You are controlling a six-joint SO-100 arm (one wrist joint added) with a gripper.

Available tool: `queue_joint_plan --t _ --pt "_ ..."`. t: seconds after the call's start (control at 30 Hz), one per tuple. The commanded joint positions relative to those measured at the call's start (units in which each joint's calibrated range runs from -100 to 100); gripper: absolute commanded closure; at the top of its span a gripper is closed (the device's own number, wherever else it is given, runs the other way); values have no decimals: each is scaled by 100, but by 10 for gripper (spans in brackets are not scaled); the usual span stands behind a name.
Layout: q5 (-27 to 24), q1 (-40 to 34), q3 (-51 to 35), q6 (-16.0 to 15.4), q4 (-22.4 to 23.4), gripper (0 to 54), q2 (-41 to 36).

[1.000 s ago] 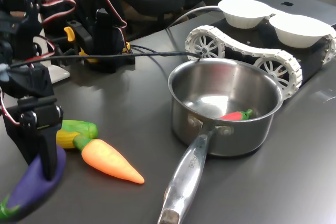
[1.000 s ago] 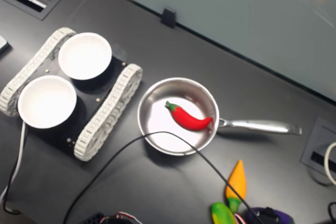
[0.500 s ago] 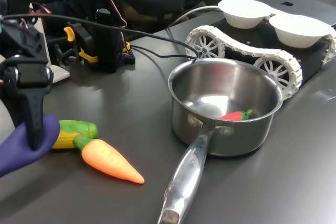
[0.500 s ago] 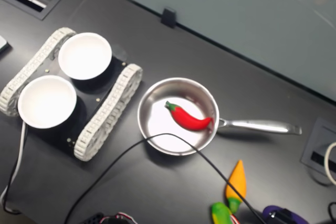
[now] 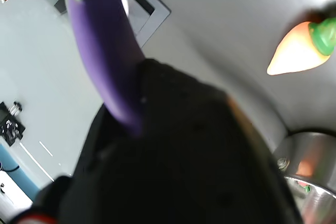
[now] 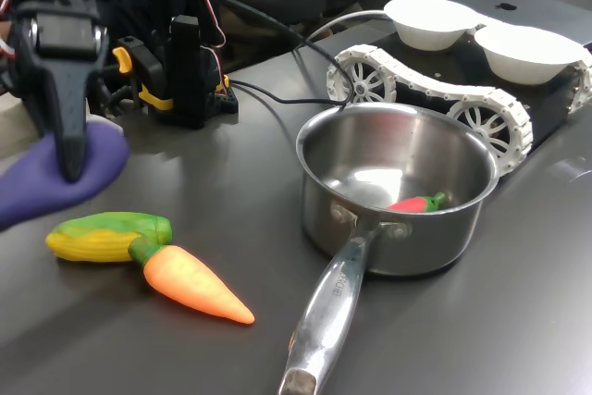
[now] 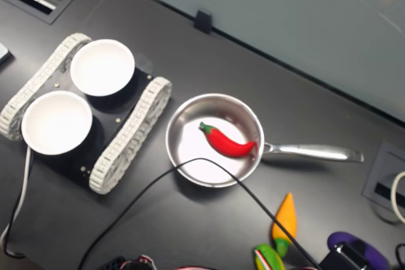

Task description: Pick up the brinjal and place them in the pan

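At the near left of the first exterior view the gripper [image 6: 69,150] is pinching the brinjal [image 6: 55,182], its black fingers [image 6: 65,90] closed on the purple body and holding it clear above the dark table [image 6: 518,321]. In the wrist view the brinjal [image 5: 107,72] is long, matte purple, with a green cap at its far end, running out from between the dark fingers. In the second exterior view only its purple end [image 7: 357,248] shows at the near right edge. Below it on the table lie a yellow-green corn [image 6: 106,233] and an orange carrot [image 6: 194,284], touching each other. To the right, across bare table, stands the pan [image 6: 398,191], handle pointing near, with a red chilli [image 6: 416,203] inside. Beyond it a white tracked base [image 6: 435,90] carries two white bowls [image 6: 430,20].
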Motion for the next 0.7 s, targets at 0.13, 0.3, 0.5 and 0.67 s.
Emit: queue_joint_plan --t 0.13,0.3,0.5,0.67 --pt "-645 -199 25 -93 17 531 -1158" --pt "-1001 -302 307 -101 17 531 -1563" --pt "-1343 -440 461 -101 26 531 -1909" --pt "-1587 -669 625 -101 -8 531 -2195"
